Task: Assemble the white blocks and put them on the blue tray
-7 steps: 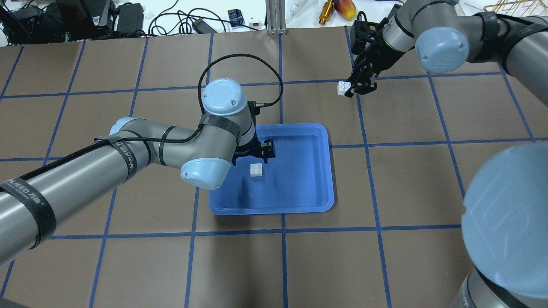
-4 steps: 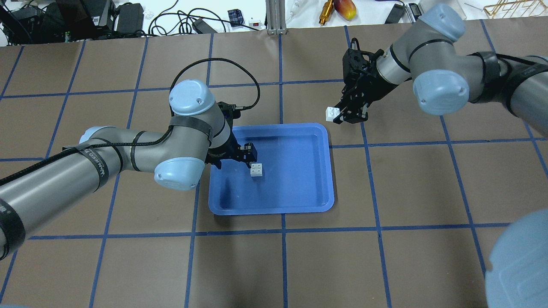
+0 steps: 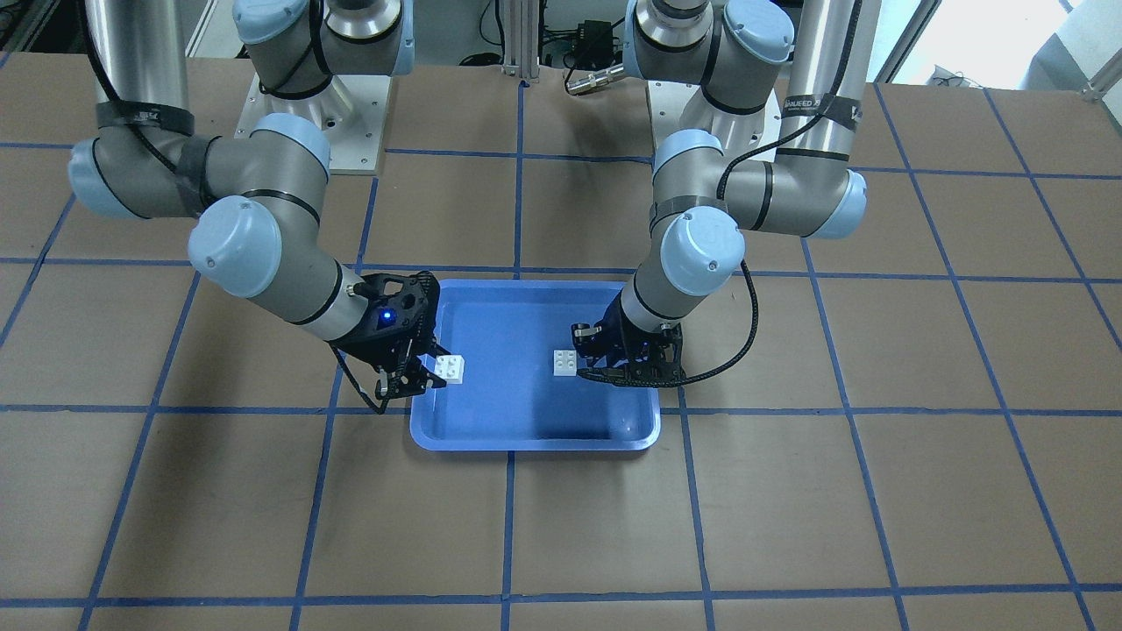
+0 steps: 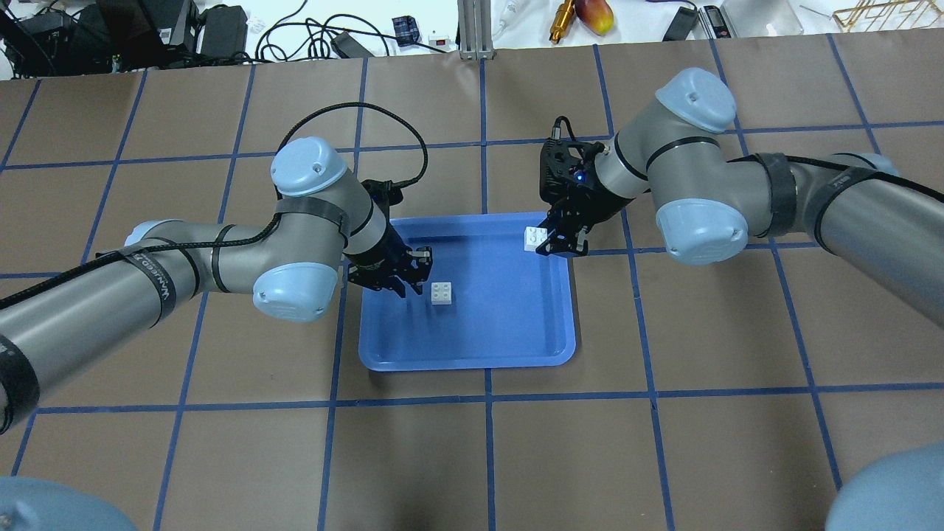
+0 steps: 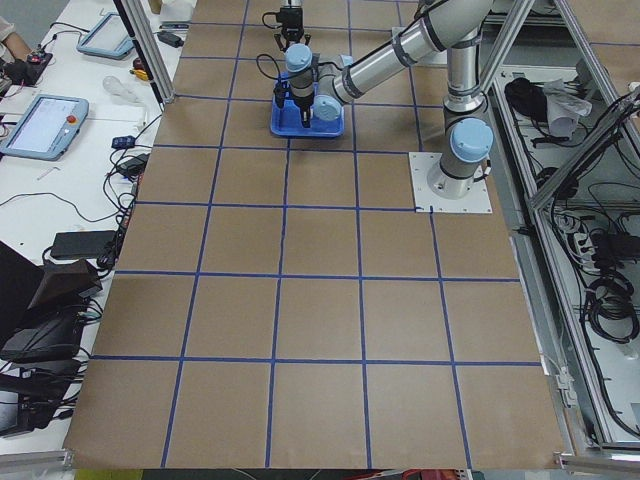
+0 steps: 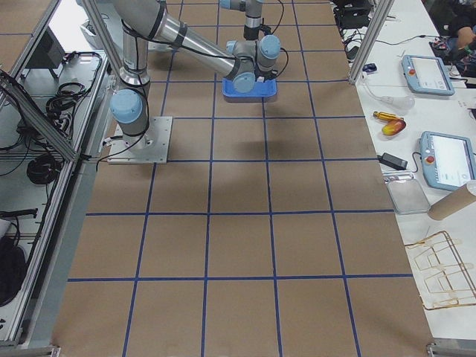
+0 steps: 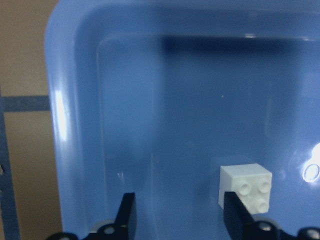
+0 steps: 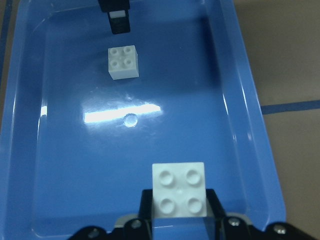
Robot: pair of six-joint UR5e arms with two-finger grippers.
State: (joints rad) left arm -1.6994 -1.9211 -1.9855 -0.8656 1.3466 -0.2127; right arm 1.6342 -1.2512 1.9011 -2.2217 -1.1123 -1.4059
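White blocks: we see two small ones, each with four round bumps on top.
Loose block (image 4: 442, 293): it sits flat on the floor of the blue tray (image 4: 472, 359), bumps up, nearer the tray's left side.
Held block (image 4: 535, 238): the right gripper (image 4: 552, 243) pinches it by two flat sides, over the tray's far right corner.
Left gripper (image 4: 411, 271): its fingers are spread with nothing between them. It is low in the tray, just beside the loose block.
How they feel: we think they are light, hard plastic that will not bend or break. The sides look smooth, so a weak pinch could slip.
Where to hold: on two flat sides that face each other. That leaves the bumps and the bottom free, so one block can press onto the other.
What is in the tray: one block lies in it, and the other hangs above it.
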